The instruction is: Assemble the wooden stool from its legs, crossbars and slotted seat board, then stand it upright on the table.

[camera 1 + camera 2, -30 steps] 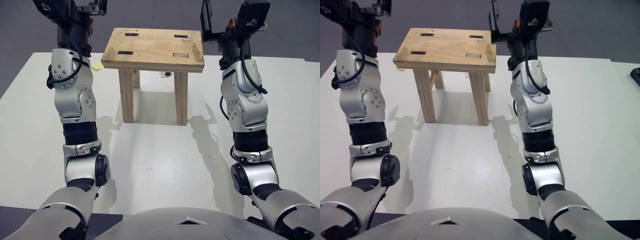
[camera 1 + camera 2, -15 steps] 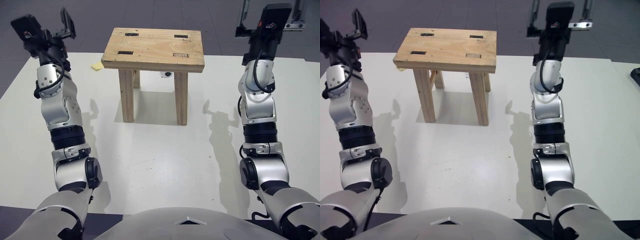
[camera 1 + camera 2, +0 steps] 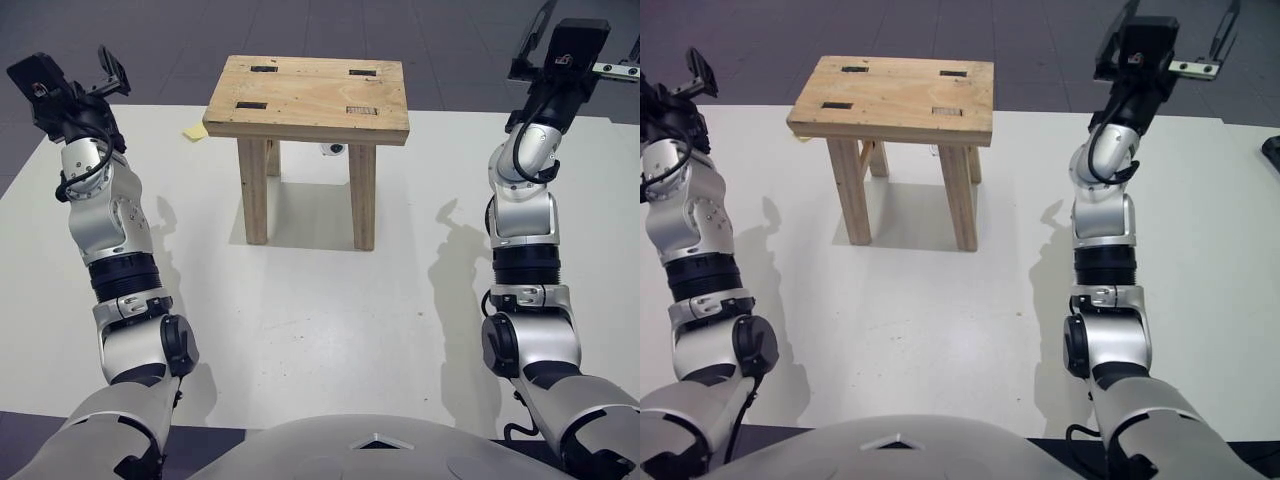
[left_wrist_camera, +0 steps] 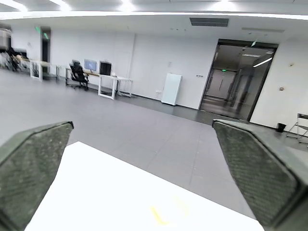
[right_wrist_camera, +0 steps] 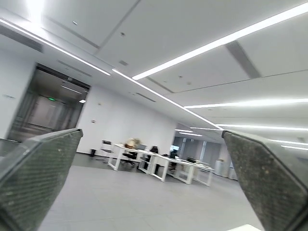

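Note:
The assembled wooden stool (image 3: 308,95) stands upright on the white table (image 3: 320,320), at the far middle, its slotted seat board on top and its legs (image 3: 253,190) on the tabletop. My left gripper (image 3: 100,75) is raised at the far left of the table, well clear of the stool. It is open and empty, its fingers (image 4: 29,168) wide apart. My right gripper (image 3: 1170,25) is held high at the far right, also away from the stool. It is open with nothing between its pads (image 5: 269,178).
A small yellow note (image 3: 194,131) lies on the table left of the stool. A small white object (image 3: 333,149) sits behind the stool's legs. A dark object (image 3: 1271,150) shows at the right edge. Dark floor lies beyond the table's far edge.
Both arms have swung outward from beside the stool's seat to the table's far left and far right. The stool has stayed where it was.

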Robot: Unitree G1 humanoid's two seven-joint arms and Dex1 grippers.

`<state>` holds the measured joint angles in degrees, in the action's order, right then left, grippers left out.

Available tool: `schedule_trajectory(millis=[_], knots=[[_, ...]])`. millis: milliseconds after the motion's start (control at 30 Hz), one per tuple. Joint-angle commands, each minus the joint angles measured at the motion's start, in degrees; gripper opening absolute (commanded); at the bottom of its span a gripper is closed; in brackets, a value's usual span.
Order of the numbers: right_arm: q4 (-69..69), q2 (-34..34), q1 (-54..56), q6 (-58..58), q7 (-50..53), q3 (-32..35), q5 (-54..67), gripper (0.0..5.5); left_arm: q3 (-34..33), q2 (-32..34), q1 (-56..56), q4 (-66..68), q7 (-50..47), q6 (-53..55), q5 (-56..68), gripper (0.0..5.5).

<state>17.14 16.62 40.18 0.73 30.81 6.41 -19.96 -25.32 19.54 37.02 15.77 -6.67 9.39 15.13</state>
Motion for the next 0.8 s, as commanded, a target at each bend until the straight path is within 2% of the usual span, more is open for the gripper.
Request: schedule_trajectory(millis=[33,200,300,400,800], knots=[[2.22,0.00,2.73,-0.74,2.06,-0.33,-1.87,5.40,-1.65,-0.94,1.10,1.70,-0.84,1.36,2.36,5.38],[3.77,0.02,4.20,0.04,3.06,-1.33,-3.37,5.40,-0.61,-0.76,-1.04,0.51,-2.84,-1.37,-0.55,5.38],[4.05,-0.05,4.49,0.99,2.91,-0.97,-2.74,5.40,0.66,-0.51,-1.90,0.36,-3.41,1.48,-1.97,5.38],[3.68,-0.13,4.05,3.06,1.03,0.17,0.24,5.40,0.24,-0.99,-2.27,-0.07,-3.60,0.94,-1.56,5.38],[3.76,-0.40,3.38,3.38,2.24,0.41,-0.46,5.40,0.17,-1.36,-0.63,2.43,-4.25,-2.82,-1.88,5.38]])
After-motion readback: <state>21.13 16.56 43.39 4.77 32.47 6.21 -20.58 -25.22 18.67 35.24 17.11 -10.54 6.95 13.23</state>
